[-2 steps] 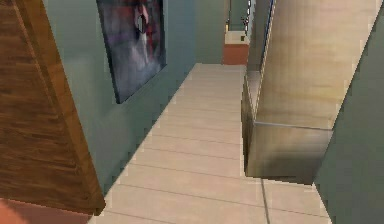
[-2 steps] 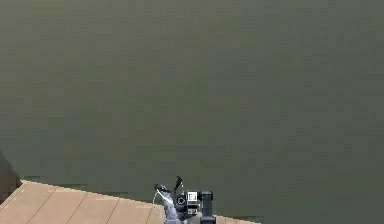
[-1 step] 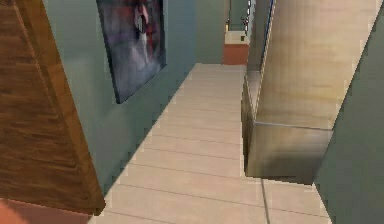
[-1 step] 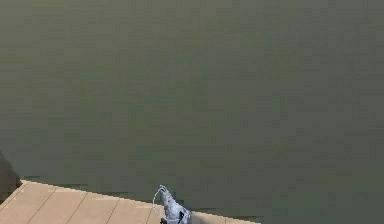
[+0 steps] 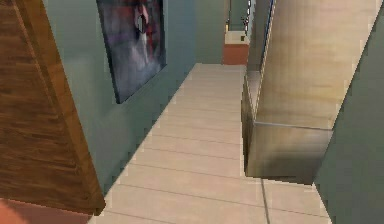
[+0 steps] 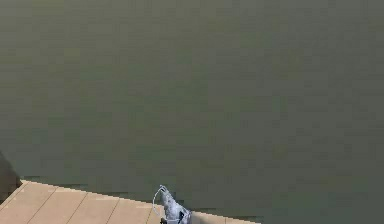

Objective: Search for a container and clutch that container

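A: Which step is judged to be in hand?

B: The search. A tiled corridor floor (image 5: 190,140) is seen running ahead. A framed picture (image 5: 132,45) is hung on the grey-green wall (image 5: 90,110) at the forward view's left, and a wooden door (image 5: 35,120) stands nearer on that side. A tall metallic cabinet (image 5: 295,90) is set against the right.

A: And where is the container?

B: Its place cannot be told; it is yet to be found. A lit opening (image 5: 237,40) is seen at the corridor's far end, with something orange-brown low in it, too small to be identified.

A: What can be said of the fingers?

B: What is taken to be the fingers (image 6: 168,203) is seen at the arm side view's bottom edge, against a strip of floor (image 6: 70,205) and a plain dark wall (image 6: 200,90). Whether they are spread or pressed together cannot be told. Only bare floor and wall lie behind them, so nothing is judged to be held.

A: How is the step best done?

B: The base should be driven slowly along the corridor's middle, so that the cabinet's corner and the door are kept clear. The space beyond should be swept with slow turns. Once a container is found, it should be brought to the arm's side before any reach is made.
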Available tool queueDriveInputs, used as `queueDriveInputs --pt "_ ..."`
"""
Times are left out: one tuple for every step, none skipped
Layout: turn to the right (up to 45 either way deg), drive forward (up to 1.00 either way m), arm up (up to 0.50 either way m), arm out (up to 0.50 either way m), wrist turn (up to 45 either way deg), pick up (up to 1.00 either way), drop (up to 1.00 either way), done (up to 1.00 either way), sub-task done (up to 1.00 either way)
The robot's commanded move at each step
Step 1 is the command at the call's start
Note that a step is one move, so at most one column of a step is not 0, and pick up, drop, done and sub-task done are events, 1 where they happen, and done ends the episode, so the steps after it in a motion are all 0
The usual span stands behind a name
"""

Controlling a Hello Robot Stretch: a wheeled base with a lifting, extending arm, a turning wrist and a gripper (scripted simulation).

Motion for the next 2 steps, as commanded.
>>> queueDriveInputs --pt "0.0 0.0 0.1 0.0 0.0 0.0 0.0 0.0 0.0" --pt "0.0 0.0 0.0 0.0 0.0 0.0 0.0 1.0 0.0"
